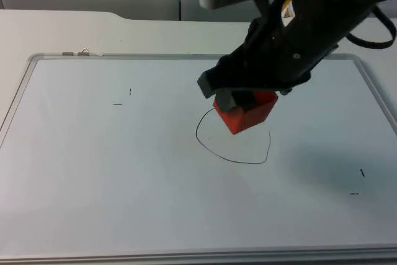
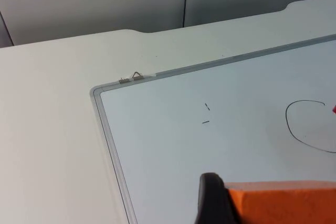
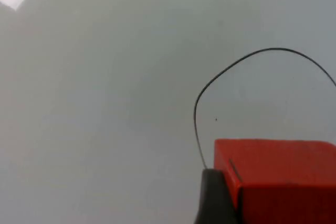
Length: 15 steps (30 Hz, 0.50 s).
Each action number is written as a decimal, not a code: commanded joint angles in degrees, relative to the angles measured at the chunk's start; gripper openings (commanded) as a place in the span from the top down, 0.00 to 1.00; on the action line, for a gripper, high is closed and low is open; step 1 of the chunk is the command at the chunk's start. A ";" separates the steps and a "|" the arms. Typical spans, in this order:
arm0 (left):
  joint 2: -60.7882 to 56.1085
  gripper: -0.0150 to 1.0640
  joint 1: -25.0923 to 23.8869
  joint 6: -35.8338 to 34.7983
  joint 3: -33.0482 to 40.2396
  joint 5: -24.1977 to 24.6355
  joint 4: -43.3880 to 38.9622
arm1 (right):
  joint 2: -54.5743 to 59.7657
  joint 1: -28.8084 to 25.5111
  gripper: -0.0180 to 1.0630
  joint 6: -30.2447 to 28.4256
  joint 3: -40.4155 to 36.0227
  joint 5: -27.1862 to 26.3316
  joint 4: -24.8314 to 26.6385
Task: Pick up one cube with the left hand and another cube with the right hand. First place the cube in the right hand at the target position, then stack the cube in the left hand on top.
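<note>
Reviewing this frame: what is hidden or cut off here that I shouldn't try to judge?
- Red cube: in the top view the right pincer and its arm cover the cube's upper part, but it is held above the whiteboard, not touching it.
- Orange cube: in the left wrist view the picture's edge cuts it off beside the left pincer's fingertip.
- Drawn circle: the red cube hides part of it in the top view.
</note>
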State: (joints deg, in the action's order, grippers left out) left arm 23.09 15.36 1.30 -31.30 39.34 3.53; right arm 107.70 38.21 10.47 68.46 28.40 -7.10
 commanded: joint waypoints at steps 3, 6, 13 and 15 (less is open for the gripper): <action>-0.38 0.78 0.30 -0.22 0.01 -1.26 0.13 | 3.53 -0.58 0.99 0.31 2.65 0.26 -0.24; -0.38 0.78 0.30 -0.22 0.01 -1.26 0.13 | 5.43 -2.64 0.99 1.15 2.65 -0.22 -0.12; -0.38 0.78 0.30 -0.22 0.01 -1.26 0.35 | 7.11 -3.76 0.99 1.15 2.65 -0.67 -0.59; -0.38 0.78 0.30 -0.22 0.01 -1.26 0.35 | 7.32 -3.76 0.99 1.15 2.65 -2.06 -0.53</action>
State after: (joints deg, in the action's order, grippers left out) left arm 23.09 15.36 1.30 -31.30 39.34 3.53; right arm 115.03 34.56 11.46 70.61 28.14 -7.34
